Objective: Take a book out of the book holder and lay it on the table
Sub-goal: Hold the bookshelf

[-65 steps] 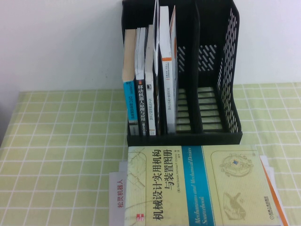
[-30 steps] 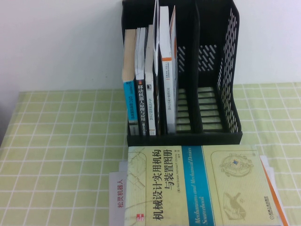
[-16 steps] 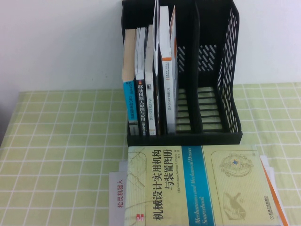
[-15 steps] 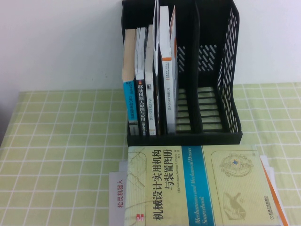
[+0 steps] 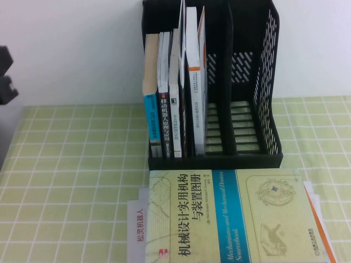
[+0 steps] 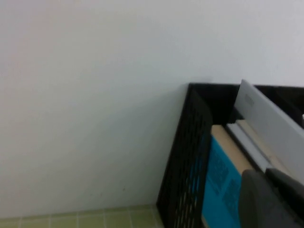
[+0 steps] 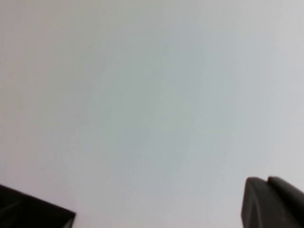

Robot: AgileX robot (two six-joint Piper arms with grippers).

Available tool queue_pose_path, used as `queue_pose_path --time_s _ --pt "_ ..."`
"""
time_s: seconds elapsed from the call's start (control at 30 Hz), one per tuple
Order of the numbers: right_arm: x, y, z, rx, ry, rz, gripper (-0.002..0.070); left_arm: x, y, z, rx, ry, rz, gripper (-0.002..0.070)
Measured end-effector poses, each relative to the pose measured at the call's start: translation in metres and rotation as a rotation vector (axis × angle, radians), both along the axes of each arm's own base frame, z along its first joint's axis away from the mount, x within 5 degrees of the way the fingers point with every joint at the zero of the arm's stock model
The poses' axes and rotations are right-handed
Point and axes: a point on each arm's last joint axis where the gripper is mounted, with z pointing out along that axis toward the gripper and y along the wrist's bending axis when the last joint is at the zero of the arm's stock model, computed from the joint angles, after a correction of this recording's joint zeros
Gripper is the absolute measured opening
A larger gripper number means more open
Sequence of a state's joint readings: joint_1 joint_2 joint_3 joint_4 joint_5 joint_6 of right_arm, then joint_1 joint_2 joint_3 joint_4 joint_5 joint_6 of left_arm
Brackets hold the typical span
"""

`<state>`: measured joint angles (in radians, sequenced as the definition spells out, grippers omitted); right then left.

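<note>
The book [image 5: 193, 82], white with a white-and-orange spine, stands upright in the middle compartment of the black book holder [image 5: 263, 82]; its cover is hidden. The holder stands at the back of the green checked table [image 5: 71, 153]. My left gripper [image 5: 5, 76] shows as a dark shape at the far left edge, above the table and well left of the holder. In the left wrist view my left gripper [image 6: 267, 173] is shut and empty, near the holder's slotted wall [image 6: 190, 156]. My right gripper [image 7: 267, 179] is shut and empty, facing the white wall; the high view does not show it.
Blue- and black-spined books [image 5: 163, 98] fill the holder's left compartment; the right one holds nothing. A pale yellow and blue book [image 5: 230, 213] lies flat in front of the holder over white papers [image 5: 137, 224] and an orange-edged item [image 5: 318, 219]. A white wall stands behind.
My left gripper has come into the high view at the far left edge. The books and the holder have not moved.
</note>
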<state>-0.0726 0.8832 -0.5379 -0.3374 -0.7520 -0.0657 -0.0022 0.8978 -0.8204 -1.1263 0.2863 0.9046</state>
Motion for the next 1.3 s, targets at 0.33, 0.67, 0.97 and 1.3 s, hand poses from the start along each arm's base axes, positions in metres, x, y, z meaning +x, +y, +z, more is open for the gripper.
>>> queue_pose_path --time_s 0.33,0.67,0.97,1.3 --pt "0.051 0.059 -0.056 -0.029 0.203 0.309 -0.0002 0.064 -0.05 -0.001 0.161 -0.112 -0.226 -0.0003" --pt "0.073 0.112 -0.116 -0.062 0.38 0.438 -0.0002 0.091 -0.126 -0.008 0.244 -0.138 -0.465 -0.0003" --pt "0.079 0.137 -0.13 0.102 0.419 0.523 0.0029 0.101 -0.155 -0.021 0.245 -0.108 -0.54 -0.0003" --pt "0.109 0.164 -0.114 0.163 0.405 0.611 0.0317 0.109 -0.153 -0.029 0.269 -0.074 -0.48 -0.0003"
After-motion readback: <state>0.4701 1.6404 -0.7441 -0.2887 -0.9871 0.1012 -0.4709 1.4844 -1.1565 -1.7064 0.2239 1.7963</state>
